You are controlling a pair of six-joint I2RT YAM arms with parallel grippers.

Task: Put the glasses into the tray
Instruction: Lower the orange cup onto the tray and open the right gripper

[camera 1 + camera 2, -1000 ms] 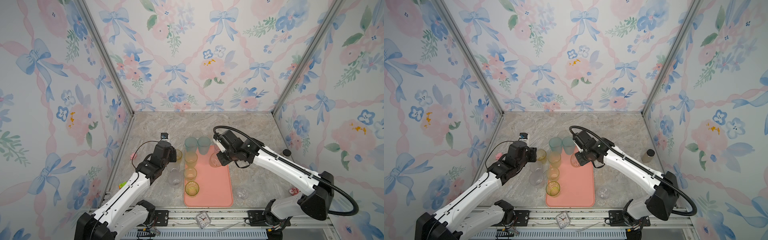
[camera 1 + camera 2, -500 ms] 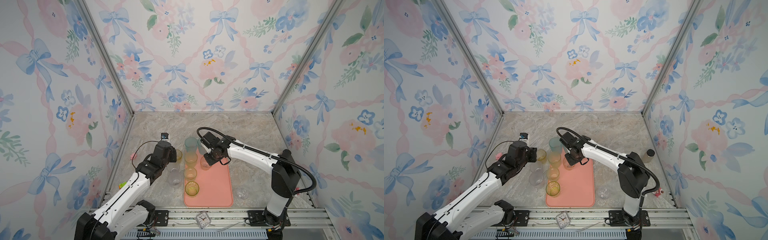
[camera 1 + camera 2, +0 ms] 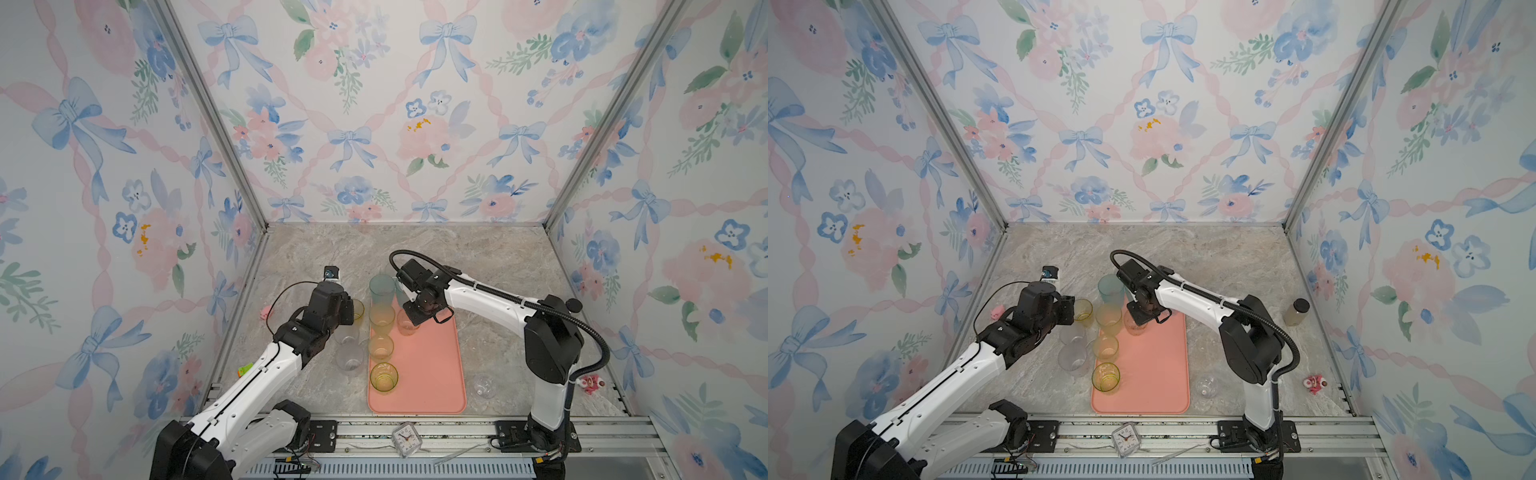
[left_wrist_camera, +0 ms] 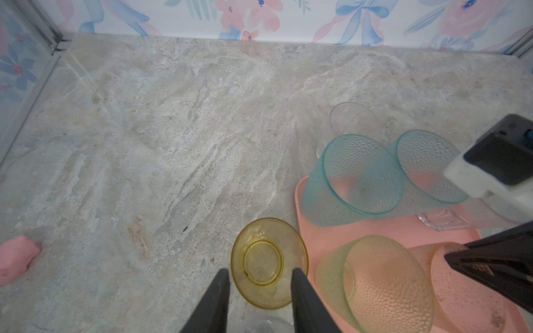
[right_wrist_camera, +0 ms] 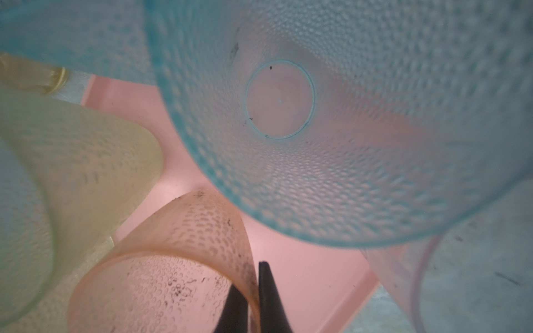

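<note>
Right gripper [image 3: 409,319], top views: it reaches across to the far left part of the tray [image 3: 428,365], fingers down at the rim of the peach glass [image 3: 406,327]. The paired view shows the same gripper [image 3: 1136,318], glass [image 3: 1134,329] and tray [image 3: 1154,365]. The peach glass stands upright on the tray, just beside the tall yellow-green glass [image 3: 381,316].

Left gripper [image 3: 352,309] is well above the table near the yellow glass [image 3: 358,309], which stands off the tray, near its left rim. One clear glass [image 3: 349,359] and a second clear glass [image 3: 346,332] are also on the table left of the tray. The small rounded glass [image 3: 484,385] sits on the table to the tray's right.

Left wrist view: left gripper [image 4: 259,278] jaws parted, tips either side of the near rim of the yellow glass [image 4: 269,259]. Contact cannot be told. The glass is upright on the marble, just beside the tray [image 4: 389,232].

Right wrist view: right gripper [image 5: 253,278] clenched on the wall of the peach glass [image 5: 173,259], one finger inside, one outside. Pink tray [image 5: 302,276] floor lies beneath. Teal glass [image 5: 317,129] is just beyond, also on the tray.
</note>
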